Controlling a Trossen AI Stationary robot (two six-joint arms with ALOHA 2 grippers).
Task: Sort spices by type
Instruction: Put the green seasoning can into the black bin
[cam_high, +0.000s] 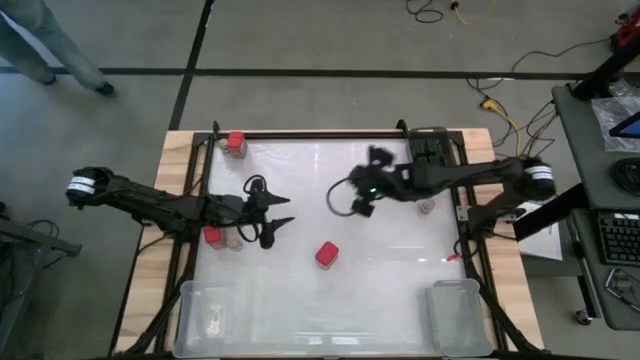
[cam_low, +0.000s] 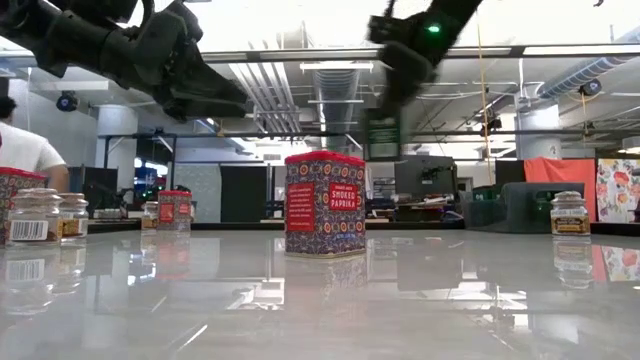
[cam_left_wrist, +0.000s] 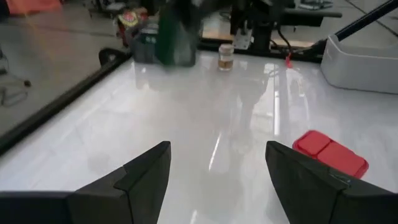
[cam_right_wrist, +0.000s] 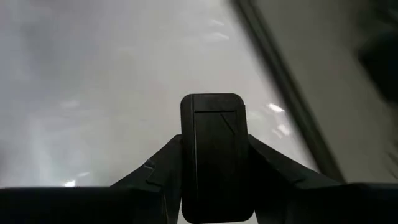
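right claw (cam_right_wrist: 214, 162) is clamped on a black jar (cam_right_wrist: 214, 155), lifted over the table (cam_high: 300, 180) middle; left claw (cam_high: 283, 211) spread wide, empty, near the left edge; red paprika tin (cam_high: 327, 254) sits mid-table toward the front edge

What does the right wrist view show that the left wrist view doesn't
Only the right wrist view shows a black jar clamped between the right gripper's fingers, above the table. Only the left wrist view shows the left gripper open and empty, a red-topped jar lying ahead of it, a small tan-lidded jar far across, and a clear bin. Both show the glossy white table.
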